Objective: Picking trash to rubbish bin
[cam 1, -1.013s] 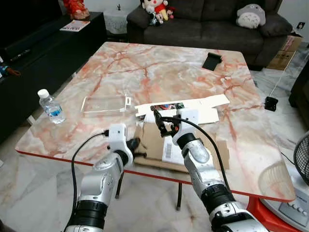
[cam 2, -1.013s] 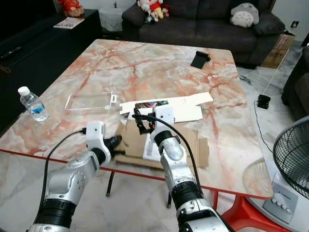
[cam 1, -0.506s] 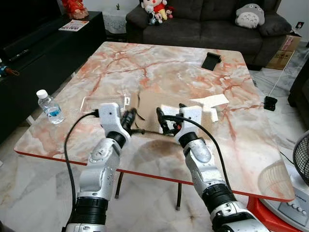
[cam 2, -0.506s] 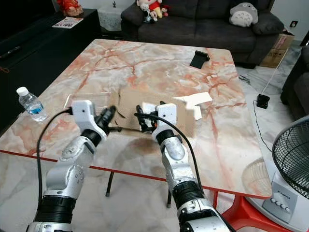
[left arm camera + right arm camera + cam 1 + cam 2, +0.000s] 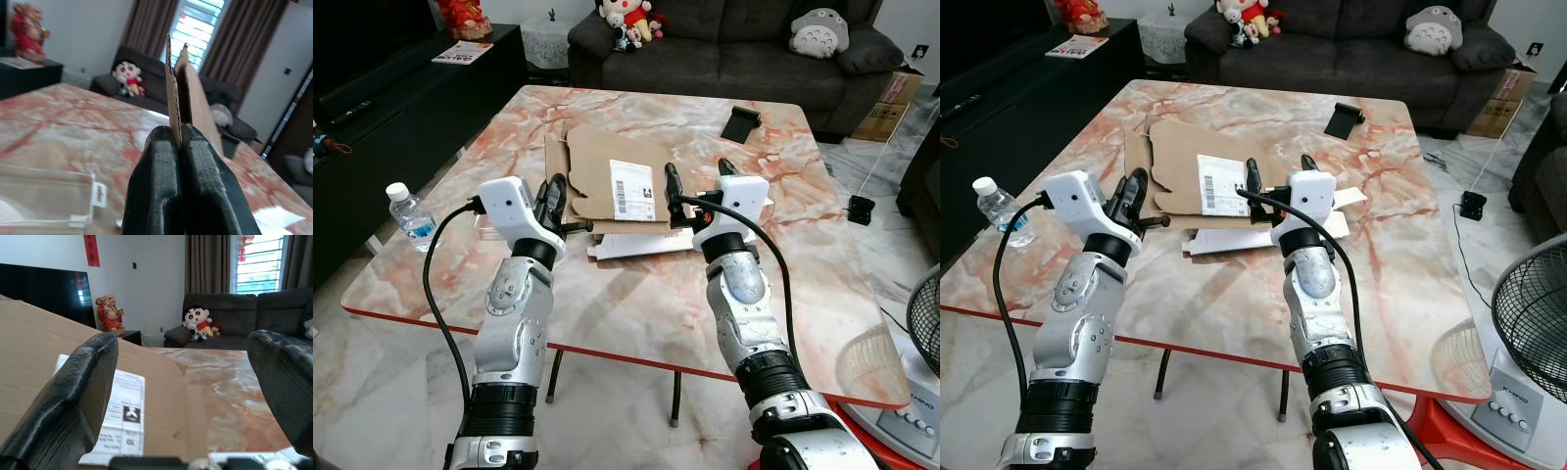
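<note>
Right wrist view is showing a white shipping label (image 5: 115, 418) stuck on the flattened cardboard (image 5: 44, 362), its print running in small dark lines with a little square mark, too small to be read; a red banner (image 5: 91, 249) with gold characters is hanging on the far wall, also unreadable. The right gripper (image 5: 693, 186) is standing wide open, its two fingers (image 5: 73, 396) spread well apart at the cardboard's right edge, and whether either finger is touching the board cannot be told. The left gripper (image 5: 555, 203) is clamping the cardboard's left edge; the left wrist view is showing both black pads (image 5: 156, 196) pressed together with the corrugated edge (image 5: 172, 88) rising upright between them. Head views are showing the cardboard (image 5: 607, 181) lifted off the marble table (image 5: 636, 304) and tilted up between the two arms, label facing the camera, with flat white paper pieces (image 5: 636, 243) lying on the table beneath it. A clear plastic box (image 5: 46, 193) is lying on the table just beside the left gripper, plainest in the left wrist view. A water bottle (image 5: 413, 214) is standing near the table's left edge, a black object (image 5: 741, 123) is lying at the far side, and a sofa (image 5: 724, 39) with soft toys is sitting behind.
</note>
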Available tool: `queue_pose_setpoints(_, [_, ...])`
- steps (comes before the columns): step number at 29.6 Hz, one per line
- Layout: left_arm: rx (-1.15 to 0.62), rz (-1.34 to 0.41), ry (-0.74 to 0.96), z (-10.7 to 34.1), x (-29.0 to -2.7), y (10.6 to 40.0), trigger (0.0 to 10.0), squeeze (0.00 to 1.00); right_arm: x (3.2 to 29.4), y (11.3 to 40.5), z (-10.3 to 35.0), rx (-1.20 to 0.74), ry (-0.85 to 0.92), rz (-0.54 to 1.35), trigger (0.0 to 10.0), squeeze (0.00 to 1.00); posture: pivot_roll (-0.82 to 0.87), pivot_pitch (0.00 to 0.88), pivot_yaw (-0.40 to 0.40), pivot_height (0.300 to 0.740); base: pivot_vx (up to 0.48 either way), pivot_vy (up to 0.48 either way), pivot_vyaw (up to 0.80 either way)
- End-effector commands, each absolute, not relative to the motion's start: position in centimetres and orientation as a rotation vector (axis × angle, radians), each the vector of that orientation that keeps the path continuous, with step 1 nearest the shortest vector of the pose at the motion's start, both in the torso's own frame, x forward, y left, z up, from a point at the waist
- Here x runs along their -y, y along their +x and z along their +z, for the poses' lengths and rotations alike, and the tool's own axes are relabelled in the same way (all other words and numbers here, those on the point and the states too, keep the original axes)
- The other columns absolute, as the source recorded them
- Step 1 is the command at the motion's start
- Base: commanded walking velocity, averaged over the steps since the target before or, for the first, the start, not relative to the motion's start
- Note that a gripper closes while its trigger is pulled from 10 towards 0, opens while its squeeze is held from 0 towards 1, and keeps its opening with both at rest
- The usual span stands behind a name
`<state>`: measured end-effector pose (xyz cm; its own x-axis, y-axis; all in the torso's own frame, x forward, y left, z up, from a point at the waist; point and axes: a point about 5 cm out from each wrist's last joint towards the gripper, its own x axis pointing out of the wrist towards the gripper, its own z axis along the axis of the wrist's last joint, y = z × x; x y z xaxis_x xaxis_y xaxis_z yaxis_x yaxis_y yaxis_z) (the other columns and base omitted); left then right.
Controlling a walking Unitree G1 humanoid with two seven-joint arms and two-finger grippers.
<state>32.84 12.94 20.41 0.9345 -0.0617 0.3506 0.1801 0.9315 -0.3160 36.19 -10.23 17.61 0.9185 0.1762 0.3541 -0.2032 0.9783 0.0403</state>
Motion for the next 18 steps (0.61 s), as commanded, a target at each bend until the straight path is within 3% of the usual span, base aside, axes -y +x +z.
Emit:
queue_pose_setpoints(1, [0.374, -0.103, -0.32, 20.9, -13.4, 33.1, 10.0, 0.0, 10.3, 36.2, 18.4, 0.392, 0.078, 0.187, 10.0, 0.0, 0.01, 0.032, -0.018, 0.74, 0.0, 0.0, 0.0])
queue_pose_setpoints(2, [0.374, -0.103, -0.32, 20.9, -13.4, 33.1, 10.0, 0.0, 10.3, 36.2, 18.4, 0.392, 0.078, 0.187, 10.0, 0.0, 0.01, 0.032, -0.018, 0.74, 0.0, 0.0, 0.0])
queue_pose_setpoints(3, [0.384, -0.125, -0.337, 20.9, -13.3, 33.1, 0.0, 0.0, 10.3, 36.2, 18.3, 0.39, 0.078, 0.186, 10.0, 0.0, 0.01, 0.032, -0.018, 0.74, 0.0, 0.0, 0.0])
queue_pose_setpoints(12, [0.362, -0.07, -0.314, 20.2, -13.7, 33.2, 0.0, 0.0, 9.9, 36.1, 17.8, 0.369, 0.077, 0.194, 10.0, 0.0, 0.01, 0.031, -0.012, 0.74, 0.0, 0.0, 0.0])
queue_pose_setpoints(13, [0.361, -0.062, -0.307, 20.1, -13.7, 33.2, 6.6, 0.0, 9.9, 36.1, 17.7, 0.366, 0.077, 0.197, 10.0, 0.0, 0.01, 0.031, -0.012, 0.74, 0.0, 0.0, 0.0])
queue_pose_setpoints(14, [0.358, -0.054, -0.287, 19.9, -13.8, 33.2, 10.0, 0.0, 9.8, 36.0, 17.6, 0.363, 0.077, 0.202, 10.0, 0.0, 0.01, 0.031, -0.013, 0.74, 0.0, 0.0, 0.0])
queue_pose_setpoints(18, [0.365, -0.035, -0.211, 19.7, -13.8, 33.2, 10.0, 0.0, 9.5, 35.8, 17.3, 0.357, 0.08, 0.207, 10.0, 0.0, 0.01, 0.027, -0.012, 0.74, 0.0, 0.0, 0.0])
